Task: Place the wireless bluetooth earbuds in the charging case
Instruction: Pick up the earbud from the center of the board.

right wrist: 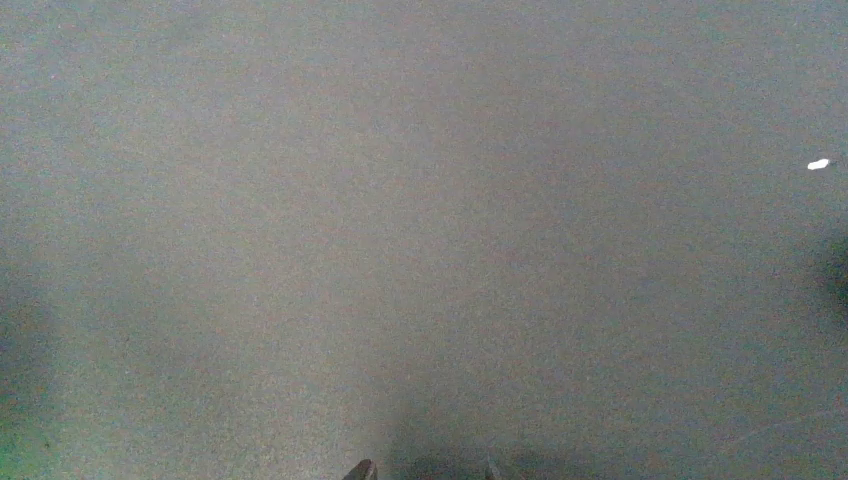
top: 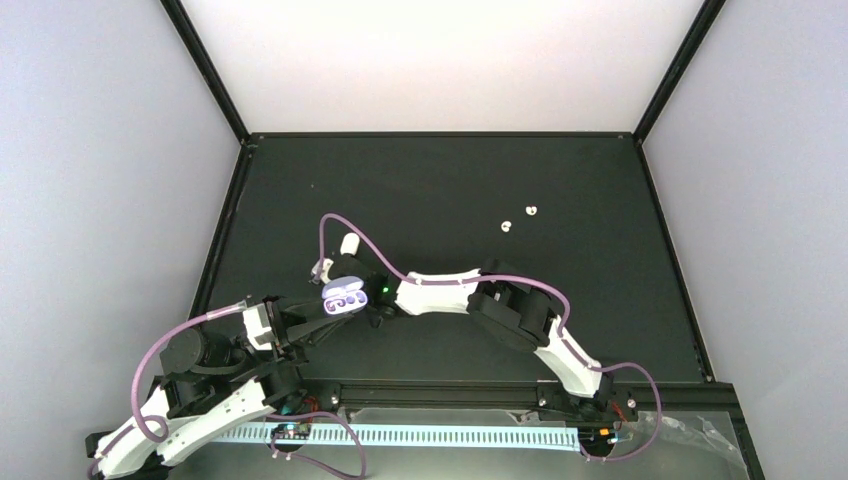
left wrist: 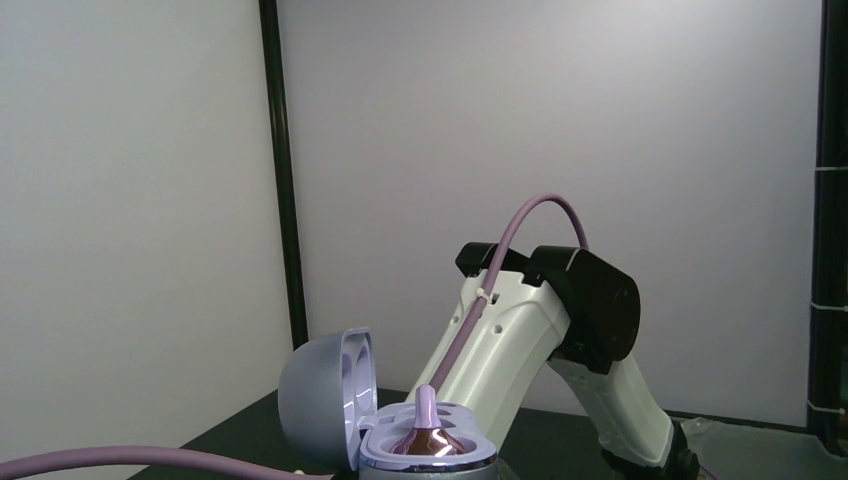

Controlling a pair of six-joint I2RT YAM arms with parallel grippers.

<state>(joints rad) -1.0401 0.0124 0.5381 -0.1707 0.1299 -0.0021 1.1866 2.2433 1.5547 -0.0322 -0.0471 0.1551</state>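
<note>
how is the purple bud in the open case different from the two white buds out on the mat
Colour: the purple bud is dark and glossy, the white buds pale.
Place: the purple bud sits in a well of the open charging case, which the left gripper grips; the white buds lie loose on the black mat, well away from the case, with nothing touching them.
Shared: all are tiny, far smaller than the case.

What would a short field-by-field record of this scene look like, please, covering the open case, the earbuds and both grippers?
purple case: lid open, held off the mat
left gripper: shut on the purple case
purple earbud: one glossy bud appears seated in the base
white earbuds: two, loose on the mat, far right of the case
right gripper: right beside the case; open or shut unclear
</note>
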